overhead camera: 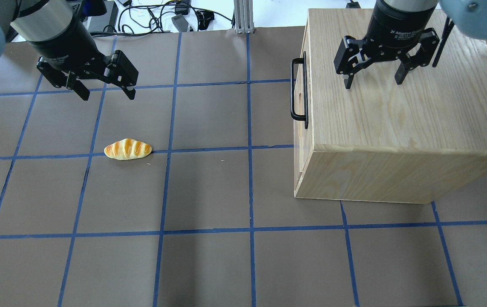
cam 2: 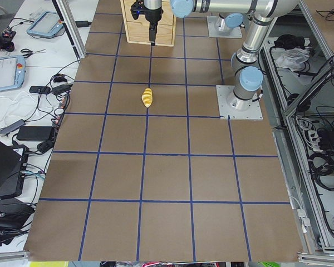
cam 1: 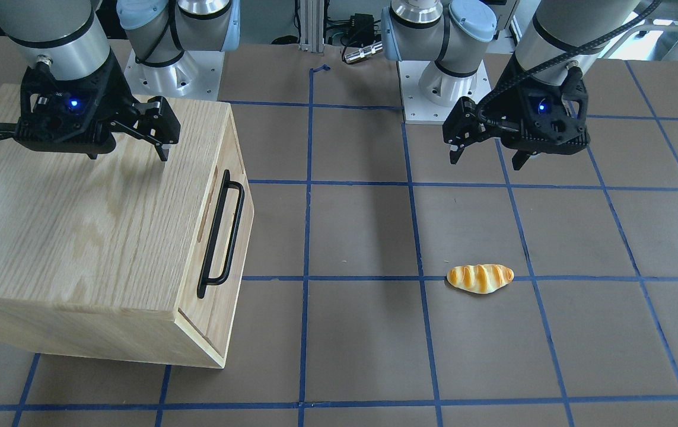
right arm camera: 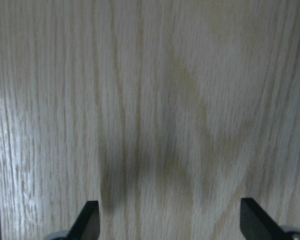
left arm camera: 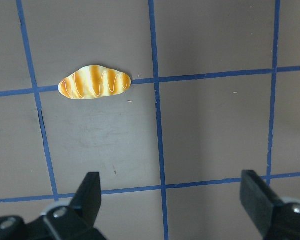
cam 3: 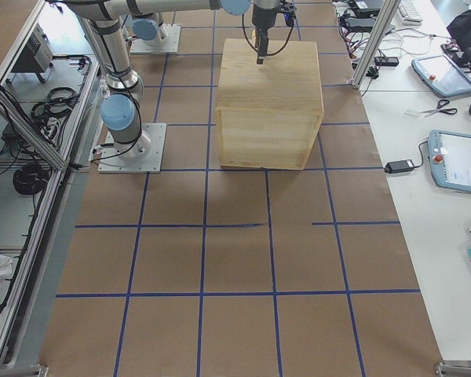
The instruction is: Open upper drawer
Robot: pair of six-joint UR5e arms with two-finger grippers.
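Observation:
The upper drawer [cam 1: 224, 228] sits shut in the oak cabinet [cam 1: 78, 225], its front facing the table's middle. Its long black bar handle [cam 1: 233, 234] also shows in the overhead view [overhead camera: 292, 87]. My right gripper [overhead camera: 373, 81] hangs open and empty just above the cabinet's top, behind the handle; its wrist view shows only wood grain [right arm camera: 150, 100] between the fingertips. My left gripper [overhead camera: 108, 96] is open and empty above the table, far from the cabinet.
A toy bread roll [overhead camera: 127, 149] lies on the brown, blue-taped table just in front of my left gripper, also in its wrist view [left arm camera: 95, 82]. The cabinet [overhead camera: 396, 128] takes up the table's right side. Both arm bases stand at the table's back edge.

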